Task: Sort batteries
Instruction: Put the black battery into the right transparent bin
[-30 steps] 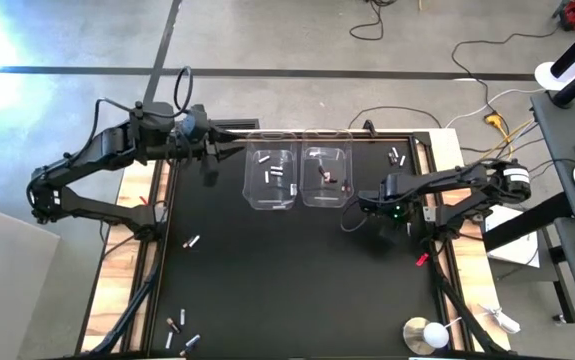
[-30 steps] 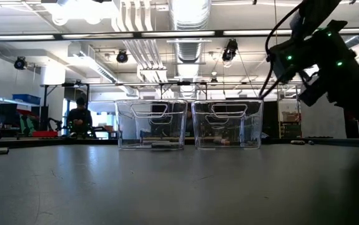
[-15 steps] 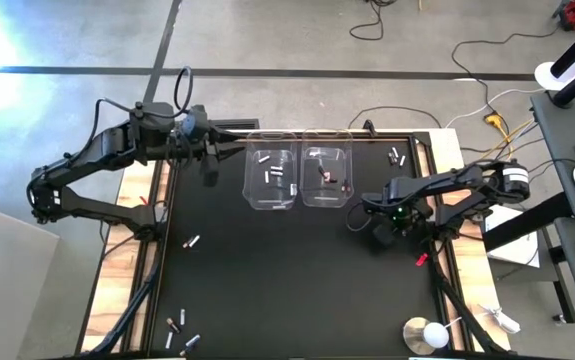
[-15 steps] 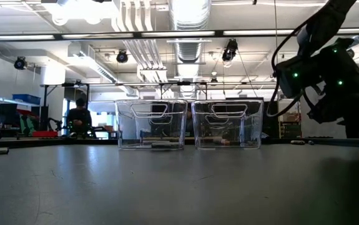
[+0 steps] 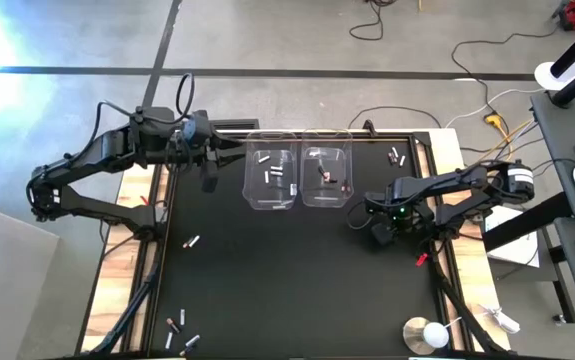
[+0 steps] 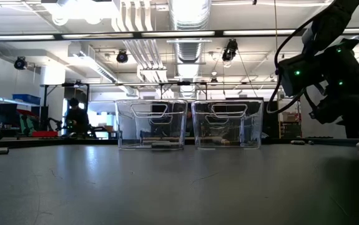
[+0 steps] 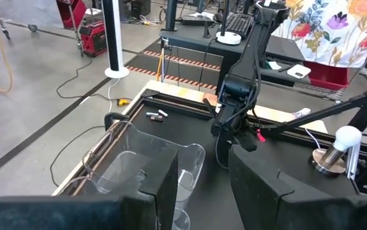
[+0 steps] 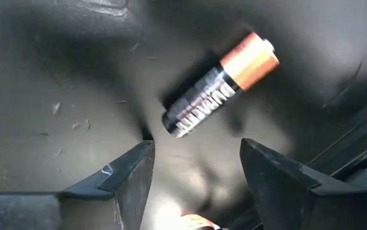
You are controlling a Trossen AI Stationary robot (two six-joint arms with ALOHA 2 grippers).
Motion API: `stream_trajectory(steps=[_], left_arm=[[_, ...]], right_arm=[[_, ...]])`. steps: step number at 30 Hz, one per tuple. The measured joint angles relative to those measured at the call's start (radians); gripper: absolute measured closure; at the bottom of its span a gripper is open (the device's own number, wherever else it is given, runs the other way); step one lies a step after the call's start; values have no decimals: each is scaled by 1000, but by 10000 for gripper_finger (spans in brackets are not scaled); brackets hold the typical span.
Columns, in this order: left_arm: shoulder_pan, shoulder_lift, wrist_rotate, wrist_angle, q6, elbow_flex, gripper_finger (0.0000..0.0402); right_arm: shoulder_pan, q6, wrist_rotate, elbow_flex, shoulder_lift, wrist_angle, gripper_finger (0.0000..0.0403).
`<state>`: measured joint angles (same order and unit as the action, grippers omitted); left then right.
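Black table (image 5: 287, 290): your right gripper (image 8: 193, 163) stands apart above a copper-ended battery (image 8: 218, 86); left gripper (image 7: 199, 179) parted, empty.

The right arm reaches in from the right edge, its wrist bent down so the right gripper (image 5: 381, 236) points at the table surface on the right side, fingers (image 8: 122, 176) parted with a clear gap between them. The left arm stretches from the left edge toward the far side, its left gripper (image 5: 209, 178) raised, fingers (image 7: 170, 179) apart and empty.
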<state>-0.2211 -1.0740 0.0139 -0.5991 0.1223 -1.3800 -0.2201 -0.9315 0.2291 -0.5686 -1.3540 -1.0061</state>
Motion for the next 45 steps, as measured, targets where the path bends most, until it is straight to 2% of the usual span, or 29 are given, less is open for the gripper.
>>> stream_trajectory(steps=[14, 18, 24, 32, 39, 45], left_arm=[[0, 0, 0, 0, -2, 0, 283], [0, 0, 0, 0, -8, 0, 283], [0, 0, 0, -3, -8, 0, 283], [2, 0, -15, -7, -6, 0, 283], [2, 0, -18, -10, -8, 0, 283], [2, 22, -24, -10, -8, 0, 283]], right_arm=[[-41, -156, -22, -14, 155, 33, 121], [-61, -209, -86, -6, 160, 49, 124], [-82, -287, -108, 41, 157, 203, 171], [-86, -355, -155, 78, 143, 205, 269], [-86, -321, -169, 78, 142, 209, 357], [-86, -204, -194, 19, 153, 122, 366]])
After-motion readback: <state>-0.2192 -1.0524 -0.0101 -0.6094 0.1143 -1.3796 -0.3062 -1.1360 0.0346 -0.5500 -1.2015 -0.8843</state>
